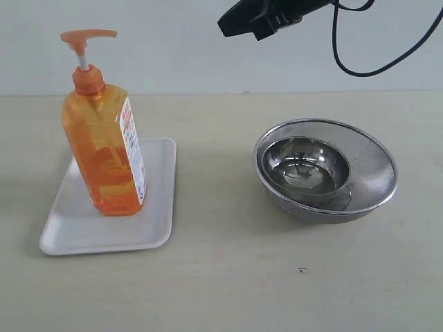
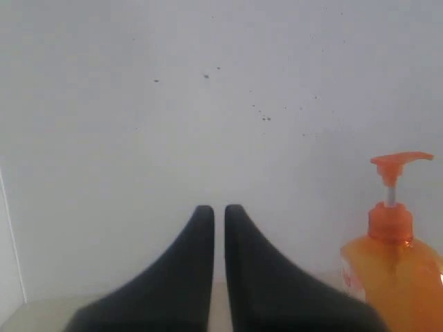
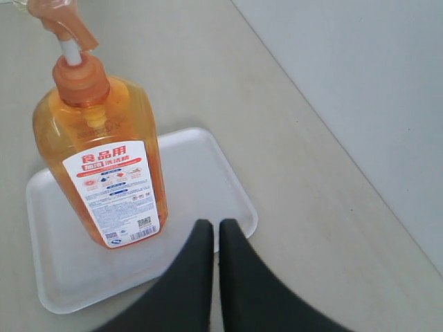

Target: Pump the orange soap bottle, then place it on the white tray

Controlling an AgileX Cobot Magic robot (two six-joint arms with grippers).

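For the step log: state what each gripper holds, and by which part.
Nothing. The left gripper and right gripper are shut and empty; the orange soap bottle stands free on the white tray.

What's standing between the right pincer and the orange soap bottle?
Nothing visible. The right pincer, shut, hangs apart from the orange soap bottle, which stands upright on the white tray.

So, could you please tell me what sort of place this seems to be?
Most likely a robotics lab test bench, not a real kitchen: a bare beige tabletop against a plain white wall, holding only staged props, an orange soap bottle on a white tray and a steel mesh bowl.
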